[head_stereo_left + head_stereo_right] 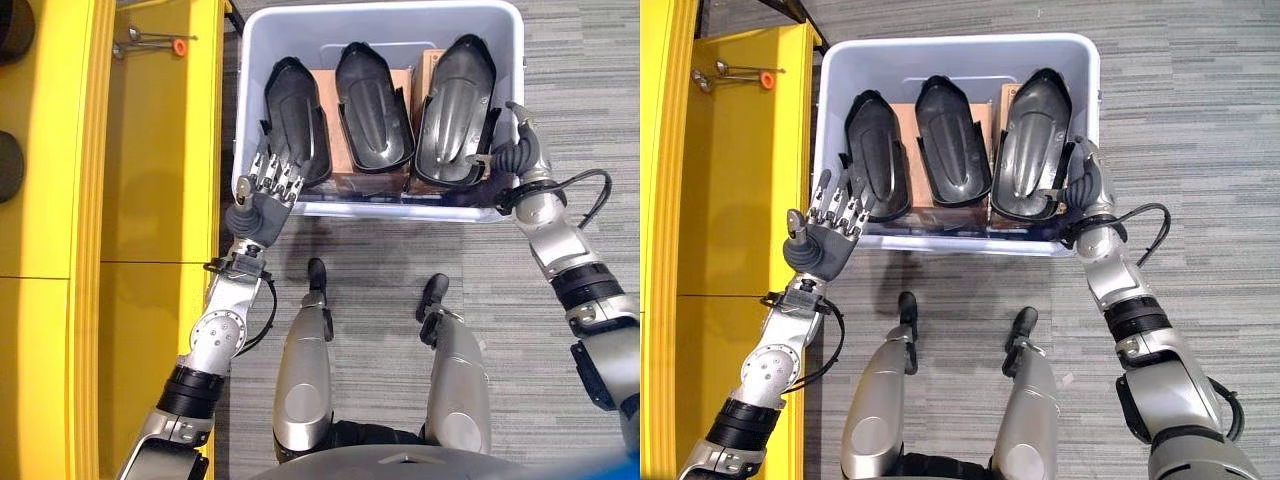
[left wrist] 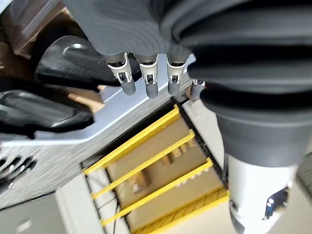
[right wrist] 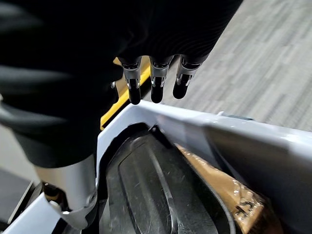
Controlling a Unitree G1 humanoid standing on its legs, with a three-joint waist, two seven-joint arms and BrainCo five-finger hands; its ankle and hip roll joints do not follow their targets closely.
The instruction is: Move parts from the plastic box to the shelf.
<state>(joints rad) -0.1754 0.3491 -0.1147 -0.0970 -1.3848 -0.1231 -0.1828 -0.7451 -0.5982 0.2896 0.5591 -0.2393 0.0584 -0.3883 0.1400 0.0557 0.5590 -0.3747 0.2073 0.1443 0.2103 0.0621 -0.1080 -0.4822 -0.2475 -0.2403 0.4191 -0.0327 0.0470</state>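
A pale grey plastic box (image 1: 380, 12) stands on the carpet in front of me. Three black moulded parts lean side by side in it: left (image 1: 295, 115), middle (image 1: 372, 110) and right (image 1: 455, 110). My left hand (image 1: 262, 192) hovers at the box's front left corner, open, its straight fingers (image 2: 146, 83) reaching over the rim beside the left part and holding nothing. At the front right corner my right hand (image 1: 518, 152) is open too; its fingers (image 3: 156, 87) hang just above the rim (image 3: 195, 126) and the right part (image 3: 146, 195).
The yellow shelf (image 1: 160, 200) runs along my left, right beside the box. Metal pins with an orange cap (image 1: 150, 40) lie at its far end, dark round things (image 1: 10, 165) on its outer level. Brown cardboard (image 1: 325, 80) props up the parts. Grey carpet (image 1: 590, 80) lies to the right.
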